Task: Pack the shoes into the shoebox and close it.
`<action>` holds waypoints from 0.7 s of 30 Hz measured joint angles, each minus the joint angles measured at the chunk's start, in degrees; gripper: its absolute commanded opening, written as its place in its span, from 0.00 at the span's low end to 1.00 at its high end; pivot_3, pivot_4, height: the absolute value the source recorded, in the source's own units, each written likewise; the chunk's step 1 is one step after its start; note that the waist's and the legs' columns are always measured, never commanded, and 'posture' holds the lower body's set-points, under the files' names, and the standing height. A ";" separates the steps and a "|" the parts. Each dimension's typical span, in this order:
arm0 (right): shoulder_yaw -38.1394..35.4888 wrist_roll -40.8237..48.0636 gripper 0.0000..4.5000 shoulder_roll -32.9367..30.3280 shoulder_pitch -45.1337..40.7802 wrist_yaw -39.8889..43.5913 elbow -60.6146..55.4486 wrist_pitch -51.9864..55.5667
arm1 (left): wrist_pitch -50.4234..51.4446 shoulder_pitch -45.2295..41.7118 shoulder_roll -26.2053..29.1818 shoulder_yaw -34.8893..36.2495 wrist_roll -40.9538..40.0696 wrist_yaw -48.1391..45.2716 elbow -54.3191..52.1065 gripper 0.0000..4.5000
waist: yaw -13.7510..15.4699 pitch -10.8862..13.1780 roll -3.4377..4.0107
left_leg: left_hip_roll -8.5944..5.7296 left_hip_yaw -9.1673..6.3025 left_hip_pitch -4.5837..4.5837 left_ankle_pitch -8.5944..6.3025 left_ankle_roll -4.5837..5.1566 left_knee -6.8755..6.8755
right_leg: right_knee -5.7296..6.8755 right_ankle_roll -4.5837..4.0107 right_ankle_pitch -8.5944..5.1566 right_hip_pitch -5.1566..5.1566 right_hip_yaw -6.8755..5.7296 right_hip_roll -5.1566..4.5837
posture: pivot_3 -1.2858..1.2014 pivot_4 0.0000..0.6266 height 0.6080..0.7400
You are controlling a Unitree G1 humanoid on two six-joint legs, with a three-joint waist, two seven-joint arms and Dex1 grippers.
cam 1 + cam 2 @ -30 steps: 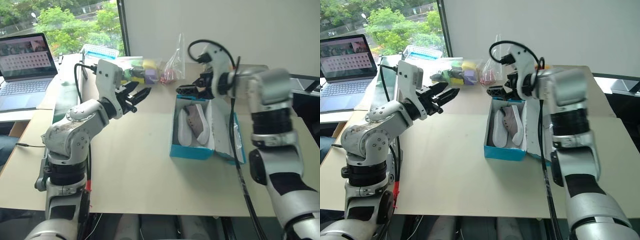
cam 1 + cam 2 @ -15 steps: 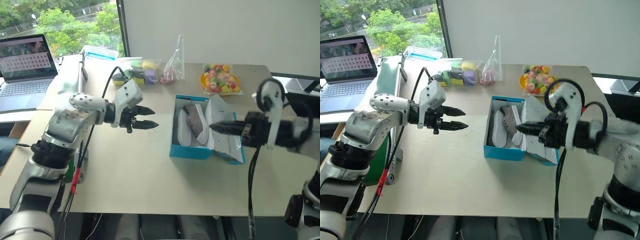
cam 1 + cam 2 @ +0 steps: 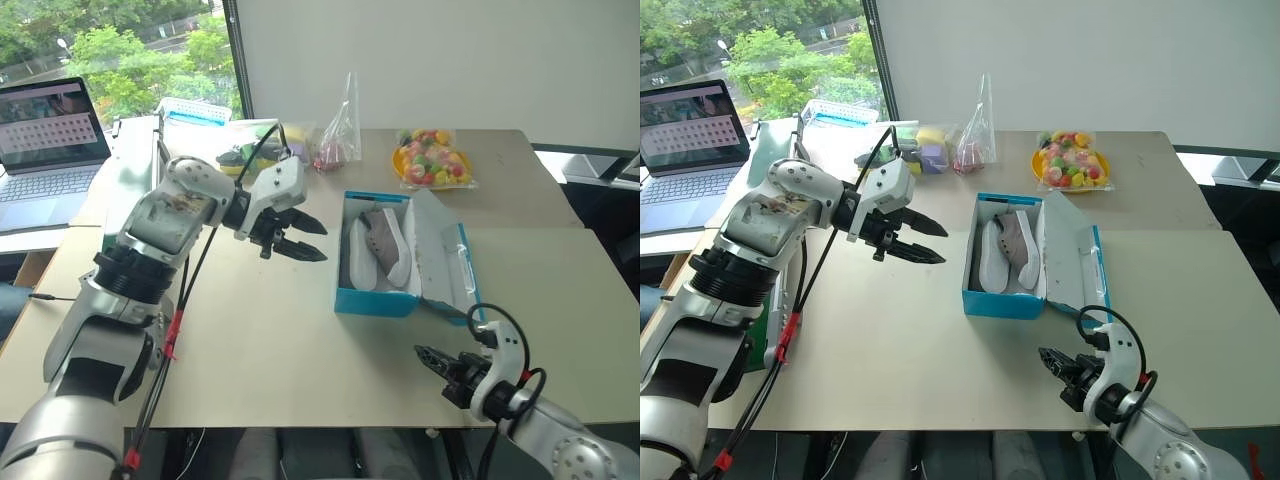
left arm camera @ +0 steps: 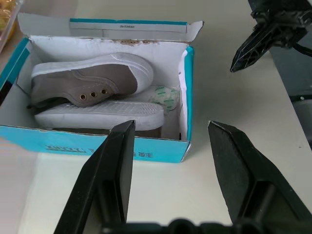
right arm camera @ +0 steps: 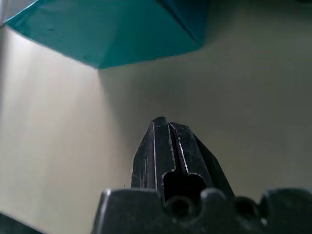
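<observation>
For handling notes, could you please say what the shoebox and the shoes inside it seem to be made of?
The shoebox: likely matte cardboard, turquoise outside, white inside, with folded flaps and a torn edge. The shoes: uppers look like grey-taupe woven fabric with metal eyelets; the white textured soles are probably rubber.

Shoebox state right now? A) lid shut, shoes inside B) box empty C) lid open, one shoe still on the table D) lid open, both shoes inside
D: the shoebox has its lid lying open to the side, and both shoes sit inside, one sole up and one on its side.
</observation>
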 measured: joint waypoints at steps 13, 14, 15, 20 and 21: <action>2.36 -7.37 0.02 5.02 -13.22 -1.02 29.99 -33.57 | 3.43 0.57 2.38 0.50 1.32 -1.69 -4.30 0.56 | -0.03 -0.12 -0.21 | 0.01 -0.03 0.19 0.00 0.00 -0.01 | -0.06 -0.02 0.05 0.26 -0.02 0.00 | 0.52 0.24 1.00; 2.22 -7.13 0.02 5.20 -13.40 -0.98 30.49 -34.55 | 3.64 0.64 2.65 0.59 1.31 -1.66 -4.54 0.56 | -0.06 -0.12 -0.21 | 0.01 -0.02 0.19 0.00 0.00 -0.01 | -0.06 -0.02 0.05 0.26 -0.02 0.00 | 0.52 0.24 1.00; 1.95 -6.43 0.02 5.43 -13.40 -0.93 30.93 -35.77 | 3.99 0.78 2.95 0.72 1.33 -1.61 -4.88 0.56 | -0.04 -0.12 -0.21 | 0.01 -0.02 0.18 0.00 0.00 -0.01 | -0.06 -0.02 0.05 0.26 -0.01 -0.01 | 0.52 0.24 1.00; 0.82 -4.16 0.02 4.01 -11.28 -0.02 30.04 -38.62 | 4.62 2.34 4.21 1.48 1.41 -1.14 -6.39 0.56 | 0.36 -0.05 -0.10 | -0.02 -0.03 0.08 0.00 0.00 -0.02 | -0.06 -0.09 0.09 0.16 -0.02 -0.03 | 0.52 0.24 1.00; 0.26 -4.15 0.02 3.46 -11.22 -0.30 29.74 -39.07 | 4.72 2.59 4.30 1.48 1.47 -1.05 -6.51 0.56 | 0.45 -0.04 -0.08 | -0.03 -0.03 0.06 0.00 0.00 -0.02 | -0.06 -0.09 0.09 0.15 -0.02 -0.04 | 0.52 0.24 1.00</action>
